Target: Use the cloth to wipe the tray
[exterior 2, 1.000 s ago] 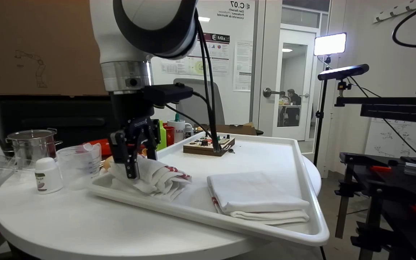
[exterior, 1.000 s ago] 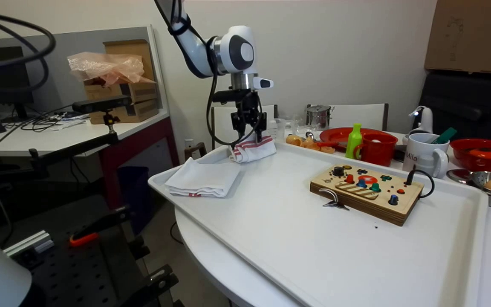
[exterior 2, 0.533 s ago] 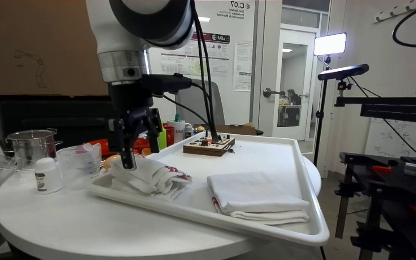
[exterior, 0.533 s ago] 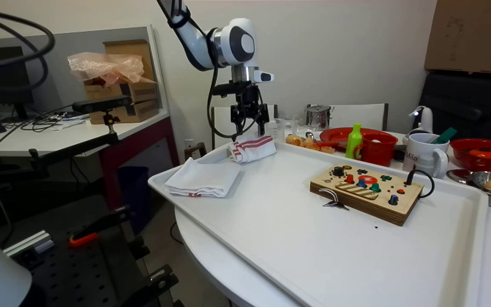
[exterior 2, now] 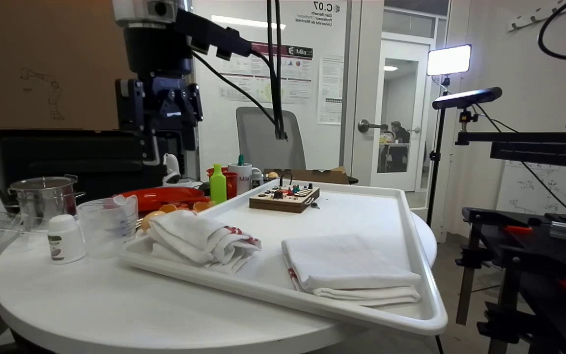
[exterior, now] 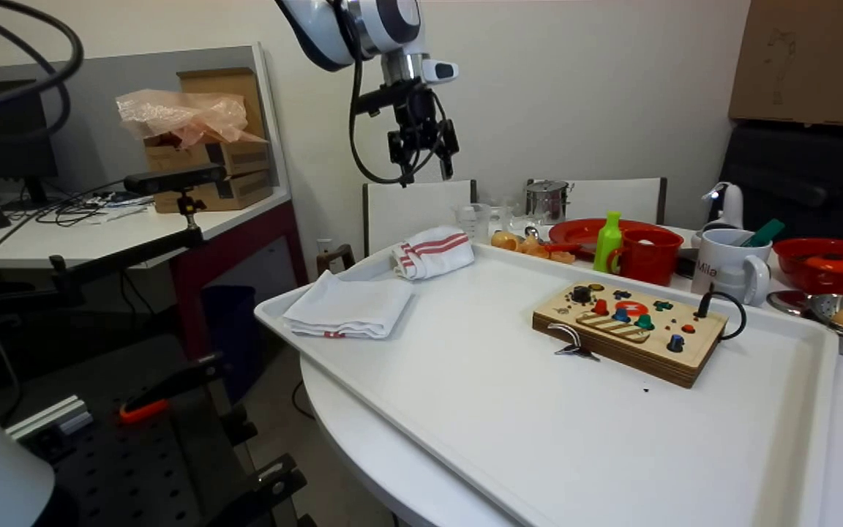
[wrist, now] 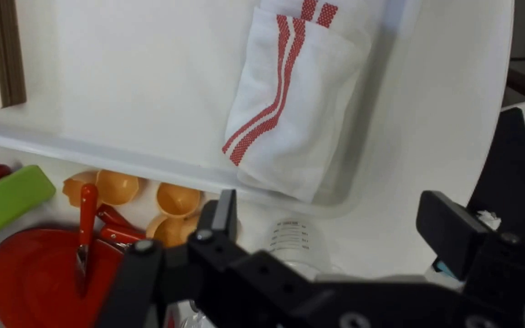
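Lifted away since the earlier frame, the pincer [exterior: 426, 178] hangs well above the cloth [exterior: 432, 254], its fingertips [wrist: 449, 230] no longer down at the fabric, while the cloth keeps its place and folds. The pincer's jaws stand wide apart, and in both exterior views a clear gap separates them from the cloth below. In the wrist view, the red-striped cloth shows beyond the fingertips, toward the top of the view, roughly in line with the space between them. It rests folded in a corner of the large white tray [exterior: 480, 395], close to the low rim. A second white cloth [exterior: 348, 304], folded flat, lies apart from it on the same tray, near another corner, with a bit of red at its edge. Farther along the tray sits a wooden board [exterior: 612, 351] with coloured buttons. The tray stands on a round white tabletop [exterior 2: 165, 305], which also carries a clear measuring cup [exterior 2: 103, 223], broken tan shells [wrist: 178, 199] and a red dish [wrist: 30, 273] outside its rim.
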Controlling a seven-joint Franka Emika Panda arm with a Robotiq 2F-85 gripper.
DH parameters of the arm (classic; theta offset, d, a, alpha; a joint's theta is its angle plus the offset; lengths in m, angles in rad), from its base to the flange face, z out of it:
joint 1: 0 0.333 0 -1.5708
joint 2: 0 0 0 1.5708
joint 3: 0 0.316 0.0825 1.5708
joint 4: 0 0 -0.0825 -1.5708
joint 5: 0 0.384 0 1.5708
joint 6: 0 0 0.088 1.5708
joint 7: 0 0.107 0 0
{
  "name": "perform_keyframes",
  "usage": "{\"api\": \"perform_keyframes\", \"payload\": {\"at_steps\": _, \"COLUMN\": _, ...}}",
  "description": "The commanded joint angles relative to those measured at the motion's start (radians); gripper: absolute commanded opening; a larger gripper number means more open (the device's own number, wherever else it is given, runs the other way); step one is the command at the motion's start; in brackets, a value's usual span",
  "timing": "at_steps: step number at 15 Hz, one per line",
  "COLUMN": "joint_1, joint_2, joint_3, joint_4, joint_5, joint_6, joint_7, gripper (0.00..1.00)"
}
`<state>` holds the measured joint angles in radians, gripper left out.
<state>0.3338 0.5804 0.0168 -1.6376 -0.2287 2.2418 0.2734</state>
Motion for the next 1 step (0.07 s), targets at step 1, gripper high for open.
{"api": "perform_keyframes", "payload": {"at_steps": 1, "joint_1": -0.007, "joint_2": 0.000, "joint_3": 0.010, "joint_4": 0.004, "joint_5": -0.006, "joint_6": -0.004, "joint_7": 0.004, "gripper": 1.00}}
